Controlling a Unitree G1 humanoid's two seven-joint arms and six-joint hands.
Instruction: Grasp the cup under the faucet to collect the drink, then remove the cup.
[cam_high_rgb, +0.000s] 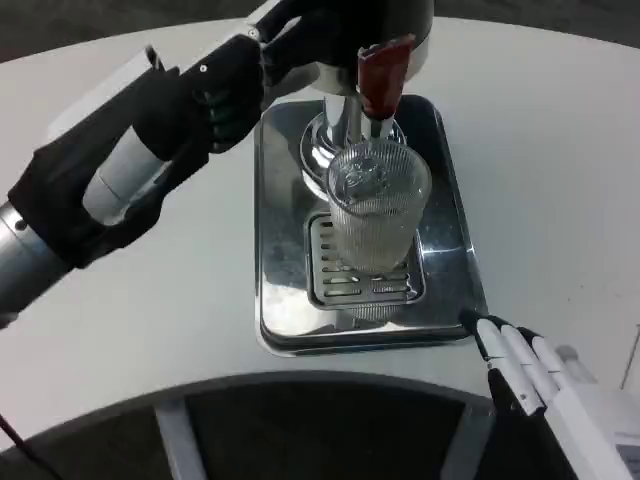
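Observation:
A clear ribbed cup (378, 205) stands upright on the slotted grate (345, 285) of the steel drip tray (280, 200), right under the faucet (350, 125). The faucet's red lever (385, 72) sticks up behind the cup's rim. My left hand (240, 85) reaches in from the left, its dark fingers against the dispenser body just left of the red lever; they are spread open. My right hand (520, 365) hovers above the tray's front right corner, fingers stretched out and holding nothing, a short way from the cup.
The drip tray sits in the middle of a round white table (560, 160), whose curved front edge (300, 385) runs just below the tray. My left forearm (110, 190) crosses the table's left side.

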